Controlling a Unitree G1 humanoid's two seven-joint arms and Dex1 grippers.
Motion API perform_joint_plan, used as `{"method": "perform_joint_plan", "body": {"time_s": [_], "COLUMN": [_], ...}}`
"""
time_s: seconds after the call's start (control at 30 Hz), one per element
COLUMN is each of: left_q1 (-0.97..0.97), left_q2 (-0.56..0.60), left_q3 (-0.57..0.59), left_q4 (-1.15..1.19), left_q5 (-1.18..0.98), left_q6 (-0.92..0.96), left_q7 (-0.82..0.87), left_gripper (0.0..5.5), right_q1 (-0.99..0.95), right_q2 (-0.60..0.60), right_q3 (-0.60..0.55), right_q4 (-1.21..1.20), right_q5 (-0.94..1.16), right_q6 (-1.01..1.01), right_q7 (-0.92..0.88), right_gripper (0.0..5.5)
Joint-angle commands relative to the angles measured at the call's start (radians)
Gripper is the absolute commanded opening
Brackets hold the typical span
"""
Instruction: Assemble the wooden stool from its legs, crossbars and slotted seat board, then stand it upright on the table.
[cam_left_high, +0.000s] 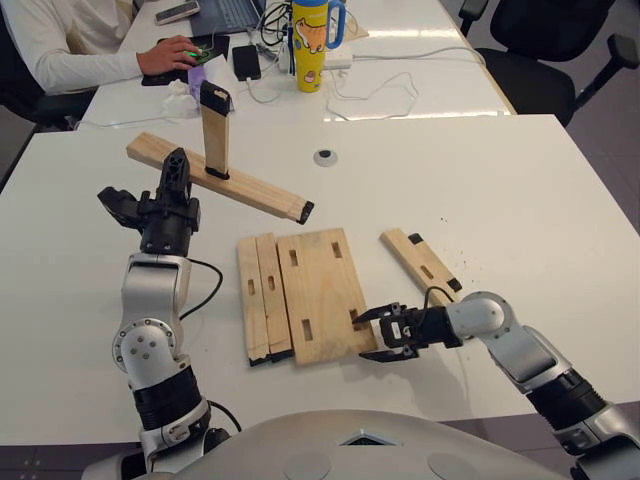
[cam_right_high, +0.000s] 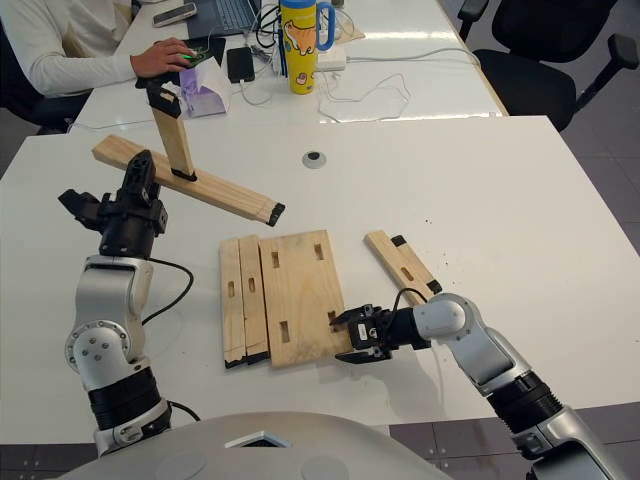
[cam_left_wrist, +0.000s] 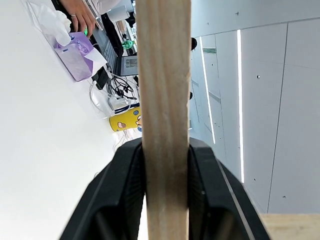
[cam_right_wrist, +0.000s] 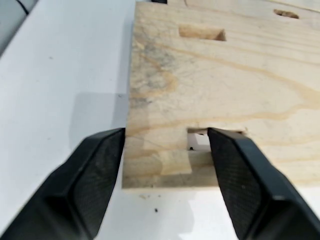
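While the right gripper (cam_left_high: 385, 332) is hovering at the near right corner of the seat board (cam_left_high: 318, 295), its fingers are standing apart and gripping nothing: one finger (cam_right_wrist: 95, 175) is lying just off the board's edge, the other over the wood beside the nearest slot (cam_right_wrist: 200, 140). The board is lying flat on the table (cam_left_high: 540, 200), its long axis running away from the robot, and it is sitting directly off the fingertips toward the robot's left. Judged from that, the right arm is by far the nearer one for a grab. Two narrow slats (cam_left_high: 262, 297) are lying against the board's left side, and a short slotted bar (cam_left_high: 420, 262) is lying apart on its right. Farther out, the left gripper (cam_left_high: 176, 170) is clamping the long bar (cam_left_high: 250, 190), which is carrying an upright piece (cam_left_high: 214, 130).
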Motion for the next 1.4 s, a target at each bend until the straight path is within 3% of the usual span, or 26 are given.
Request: {"method": "perform_joint_plan", "body": {"time_s": [0.03,0.23,0.6,0.93,1.4], "left_q1": [-0.029,-0.044,-0.059,-0.013,-0.062], "left_q2": [0.016,0.013,0.063,0.090,-0.019], "left_q3": [-0.005,-0.013,-0.075,-0.175,-0.184], "left_q4": [-0.002,0.022,0.117,0.250,0.427], "left_q5": [-0.012,0.022,0.218,0.589,0.789], "left_q6": [0.002,-0.014,0.003,-0.090,-0.362], "left_q7": [0.000,-0.024,-0.136,-0.300,-0.465], "left_gripper": [1.03,1.03,1.03,1.03,1.03], "right_q1": [0.024,-0.047,-0.186,-0.219,-0.216], "right_q2": [0.007,0.137,0.306,0.354,0.367], "right_q3": [0.029,0.018,-0.004,-0.021,-0.039], "right_q4": [0.051,0.117,0.246,0.245,0.254], "right_q5": [-0.062,-0.044,-0.053,-0.026,-0.003], "right_q6": [0.149,0.316,0.270,0.269,0.295], "right_q7": [-0.037,-0.153,-0.349,-0.378,-0.365], "right_gripper": [3.01,3.01,3.01,3.01,3.01]}}
